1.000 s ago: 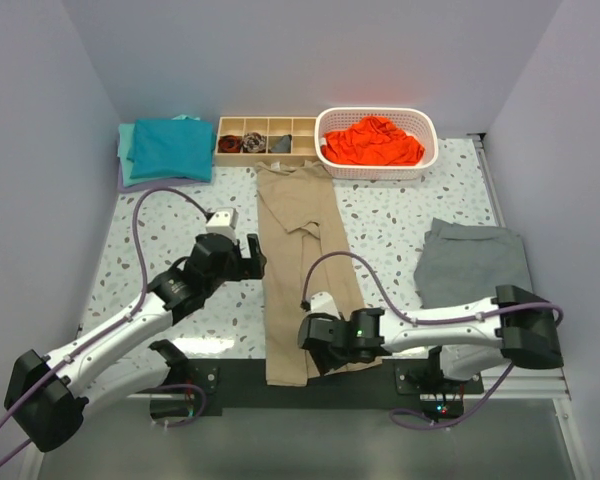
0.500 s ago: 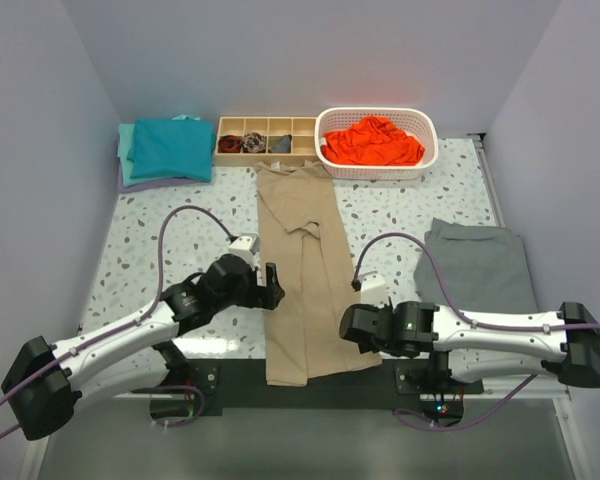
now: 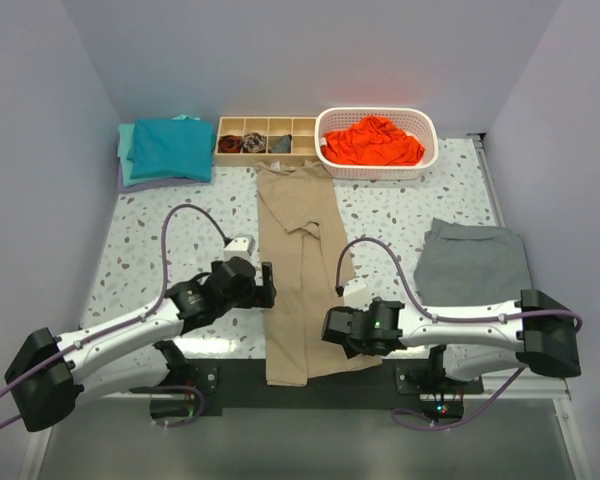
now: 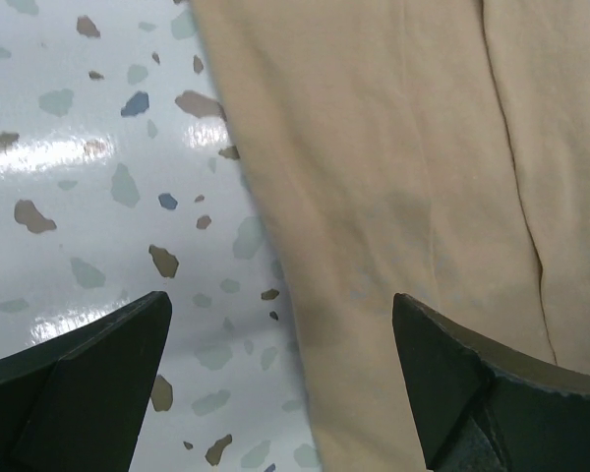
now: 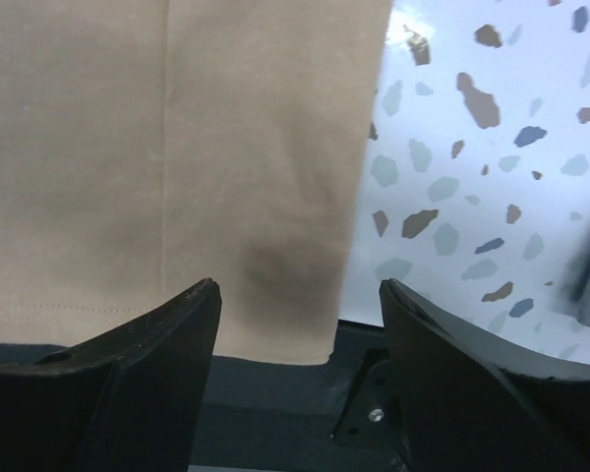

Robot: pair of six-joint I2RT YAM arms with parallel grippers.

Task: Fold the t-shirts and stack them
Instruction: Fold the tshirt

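Long tan cotton t-shirt [image 3: 300,260] runs near-to-far, left fingers [image 4: 79,383] and right fingers [image 5: 108,393] spread empty over its two side edges.

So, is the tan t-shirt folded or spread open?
Partly folded: the tan t-shirt lies as a long narrow strip, its sides turned inward; overlapping edges run along it.

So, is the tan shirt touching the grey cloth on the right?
Apart. The top view shows speckled table between the tan shirt and the grey cloth.
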